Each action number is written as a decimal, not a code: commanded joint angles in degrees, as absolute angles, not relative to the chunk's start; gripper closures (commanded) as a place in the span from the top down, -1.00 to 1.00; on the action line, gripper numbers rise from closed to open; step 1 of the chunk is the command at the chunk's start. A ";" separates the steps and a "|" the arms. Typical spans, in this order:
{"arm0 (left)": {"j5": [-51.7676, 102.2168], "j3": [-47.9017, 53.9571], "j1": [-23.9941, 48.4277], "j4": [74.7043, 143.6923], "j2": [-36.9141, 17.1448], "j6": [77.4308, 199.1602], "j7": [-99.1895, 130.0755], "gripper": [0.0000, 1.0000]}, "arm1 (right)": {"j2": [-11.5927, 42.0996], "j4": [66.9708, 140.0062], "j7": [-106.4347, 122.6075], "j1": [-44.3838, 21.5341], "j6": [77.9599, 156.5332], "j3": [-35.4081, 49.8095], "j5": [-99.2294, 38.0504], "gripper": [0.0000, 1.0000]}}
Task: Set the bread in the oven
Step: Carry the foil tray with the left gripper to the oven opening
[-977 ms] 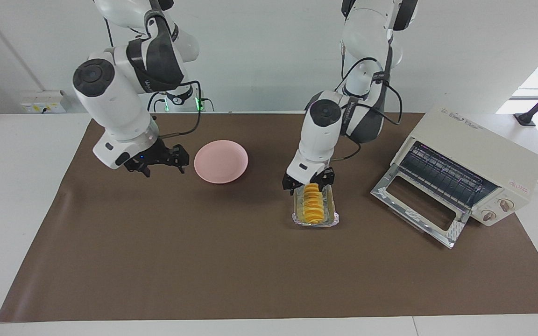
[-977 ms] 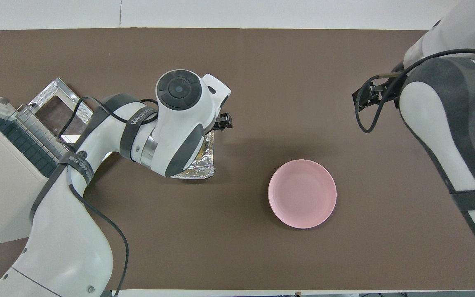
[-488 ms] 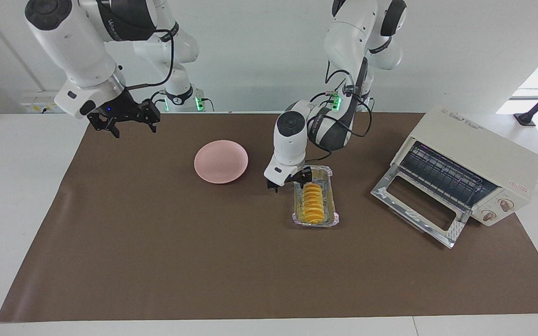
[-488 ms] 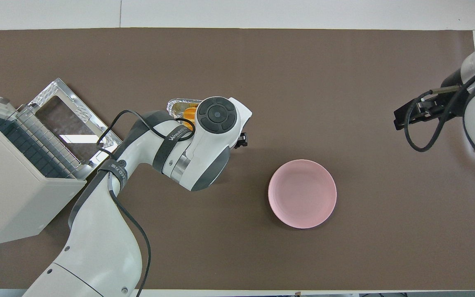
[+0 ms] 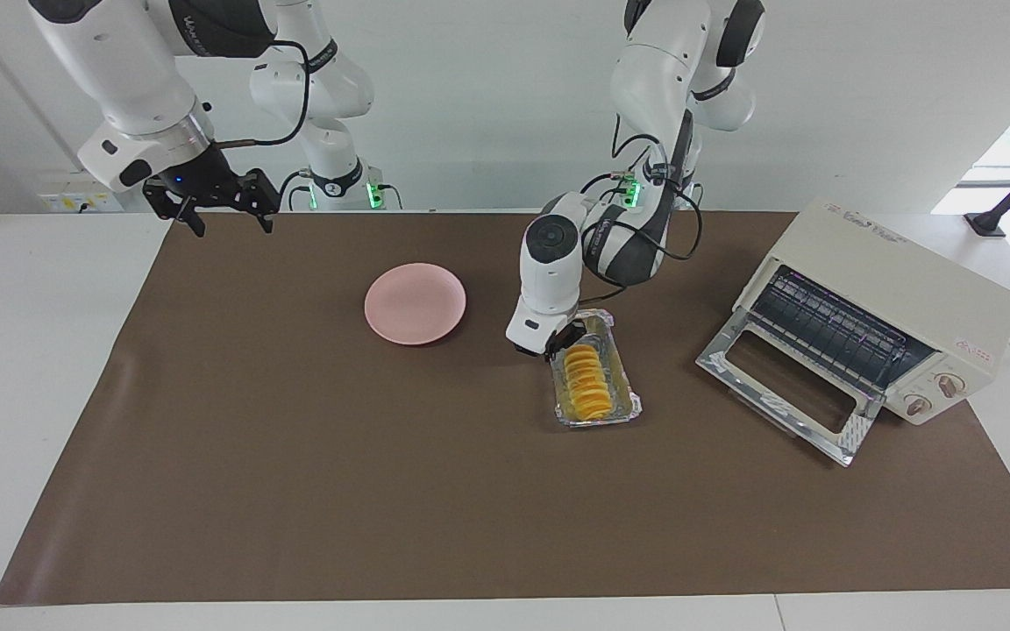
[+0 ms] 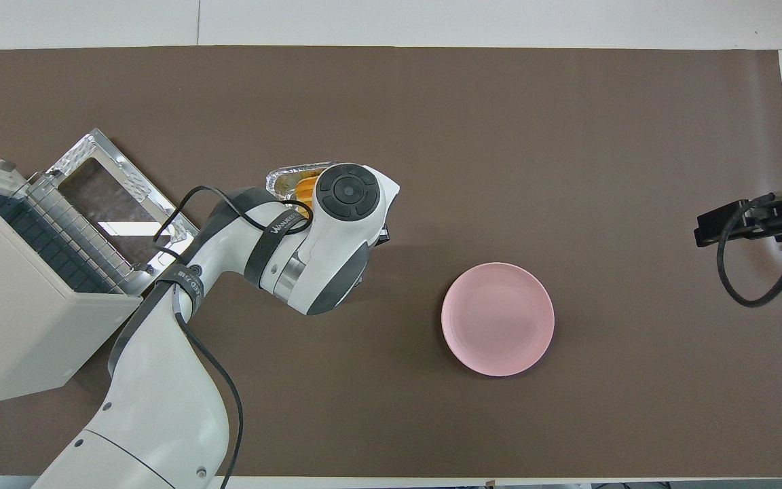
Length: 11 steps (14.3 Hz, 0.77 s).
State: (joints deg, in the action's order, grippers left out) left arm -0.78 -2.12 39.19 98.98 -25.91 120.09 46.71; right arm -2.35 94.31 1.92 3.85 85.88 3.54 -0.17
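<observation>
The bread point(image 5: 586, 386), a ridged golden-yellow loaf, lies in a silver foil tray point(image 5: 623, 372) on the brown mat. My left gripper point(image 5: 557, 343) is down at the tray's corner nearer the robots and is shut on its rim. In the overhead view the left wrist covers most of the tray point(image 6: 281, 180); only a bit of bread point(image 6: 305, 186) shows. The cream oven point(image 5: 895, 263) stands at the left arm's end, its door point(image 5: 785, 386) folded down open and its rack bare. My right gripper point(image 5: 211, 200) hangs open and empty above the mat's edge at its own end.
A round pink plate point(image 5: 415, 302) sits empty on the mat between the tray and the right arm's end, a hand's width from the left gripper. The oven's open door point(image 6: 113, 197) juts toward the tray. The brown mat point(image 5: 382, 491) covers most of the table.
The left gripper shifted from over the bread to the tray's rim and closed there; the tray turned slightly. The right arm rose and drew back to its end of the table.
</observation>
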 commanded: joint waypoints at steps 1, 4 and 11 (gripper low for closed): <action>-1.41 -2.81 36.93 94.25 -24.87 114.54 48.87 -1.00 | -2.20 93.87 2.11 2.90 86.49 2.81 0.09 1.00; -0.36 -4.12 33.41 89.22 -22.17 109.10 50.10 -1.00 | -2.11 93.87 3.16 3.08 86.31 2.64 -0.70 1.00; -0.53 -10.89 23.48 82.52 -21.71 101.69 49.84 -1.00 | -2.28 93.87 3.16 3.34 86.83 2.64 -0.97 1.00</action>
State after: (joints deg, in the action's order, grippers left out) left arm -0.58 -8.90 25.72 82.98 -20.76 103.07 49.31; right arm -2.34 94.19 2.05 3.33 86.17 3.05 -0.53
